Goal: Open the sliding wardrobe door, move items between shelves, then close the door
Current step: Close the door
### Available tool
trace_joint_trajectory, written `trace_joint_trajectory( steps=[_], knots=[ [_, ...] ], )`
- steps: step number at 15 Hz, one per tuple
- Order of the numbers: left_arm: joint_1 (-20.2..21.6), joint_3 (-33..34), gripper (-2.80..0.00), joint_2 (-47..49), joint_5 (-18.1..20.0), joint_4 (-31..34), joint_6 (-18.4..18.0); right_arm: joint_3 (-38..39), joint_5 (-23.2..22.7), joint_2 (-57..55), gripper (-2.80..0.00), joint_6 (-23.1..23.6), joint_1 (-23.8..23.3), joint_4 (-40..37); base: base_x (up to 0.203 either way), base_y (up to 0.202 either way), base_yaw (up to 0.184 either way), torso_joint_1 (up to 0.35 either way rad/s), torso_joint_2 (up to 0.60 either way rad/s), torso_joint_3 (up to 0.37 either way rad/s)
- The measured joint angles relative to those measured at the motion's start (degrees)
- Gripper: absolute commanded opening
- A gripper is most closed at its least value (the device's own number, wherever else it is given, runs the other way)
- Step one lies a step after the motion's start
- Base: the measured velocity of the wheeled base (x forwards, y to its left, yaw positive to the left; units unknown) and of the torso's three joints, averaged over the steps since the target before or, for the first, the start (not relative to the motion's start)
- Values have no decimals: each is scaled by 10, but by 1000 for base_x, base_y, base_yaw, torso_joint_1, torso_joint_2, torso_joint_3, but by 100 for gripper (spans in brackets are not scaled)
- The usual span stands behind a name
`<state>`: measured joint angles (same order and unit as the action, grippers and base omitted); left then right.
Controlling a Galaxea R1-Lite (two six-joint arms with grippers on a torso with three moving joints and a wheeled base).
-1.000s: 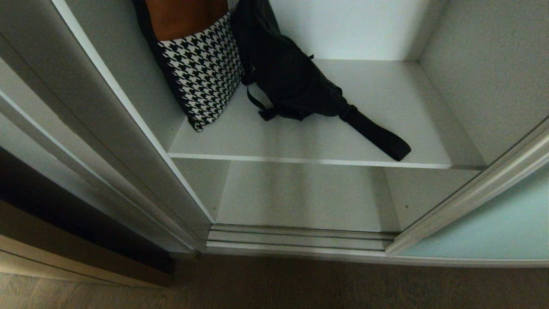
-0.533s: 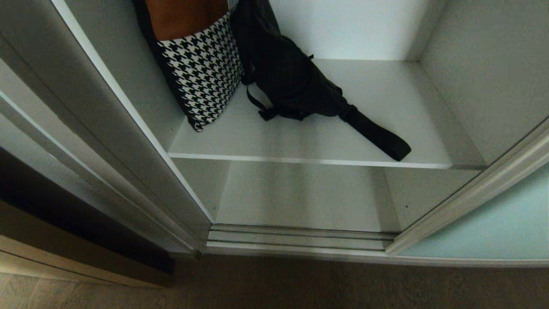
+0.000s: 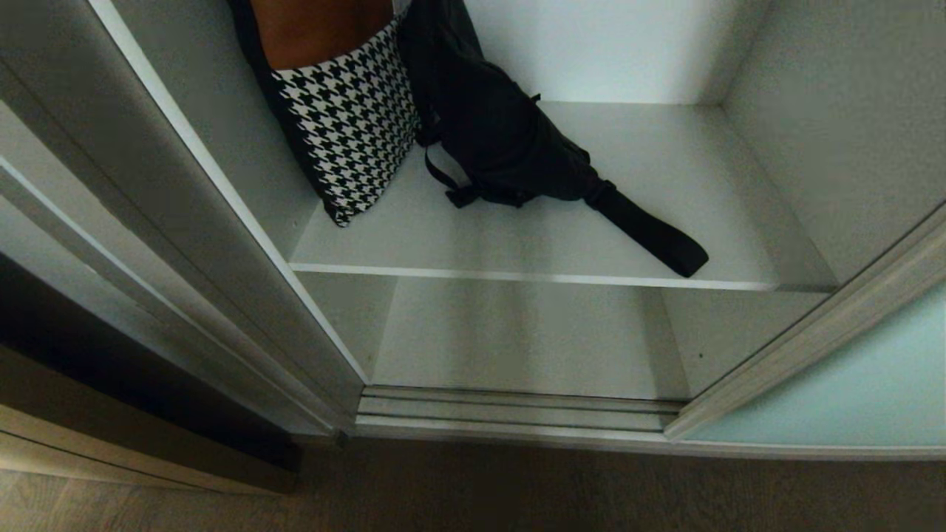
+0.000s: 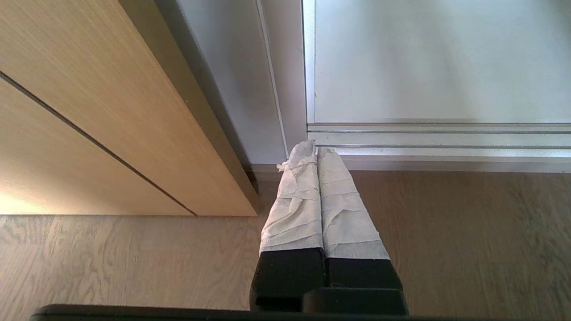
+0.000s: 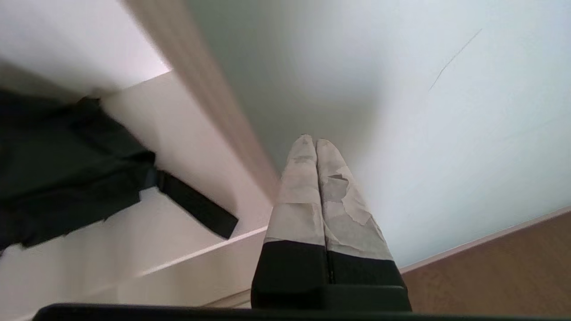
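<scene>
Clenched and empty, my right gripper (image 5: 316,141) faces the sliding wardrobe door (image 5: 401,111); the black pouch (image 3: 502,140), upper centre on the shelf (image 3: 665,192), looks soft, light; its strap (image 3: 650,233) suits grasping.

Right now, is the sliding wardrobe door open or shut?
Open. The sliding wardrobe door stands off to the right, leaving the shelf bare to view, with the houndstooth bag and the black pouch on it.

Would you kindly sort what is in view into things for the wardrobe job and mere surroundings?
For the job: sliding wardrobe door, houndstooth bag, black pouch bag, upper shelf, lower shelf.
Surroundings: floor track, wooden cabinet front, wood floor.
</scene>
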<state>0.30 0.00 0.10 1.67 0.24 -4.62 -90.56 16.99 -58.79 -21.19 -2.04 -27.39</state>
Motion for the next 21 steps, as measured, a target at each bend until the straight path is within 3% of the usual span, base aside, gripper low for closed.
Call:
trace_joint_trajectory(
  steps=[9,21],
  knots=[
    [0,0,-280,0,0,0,0,7,-46,-37,-280,-3,-35,50,0,0,0,0,0,0],
    [0,0,-280,0,0,0,0,10,-227,-4,-280,-2,-29,18,0,0,0,0,0,0]
  ],
)
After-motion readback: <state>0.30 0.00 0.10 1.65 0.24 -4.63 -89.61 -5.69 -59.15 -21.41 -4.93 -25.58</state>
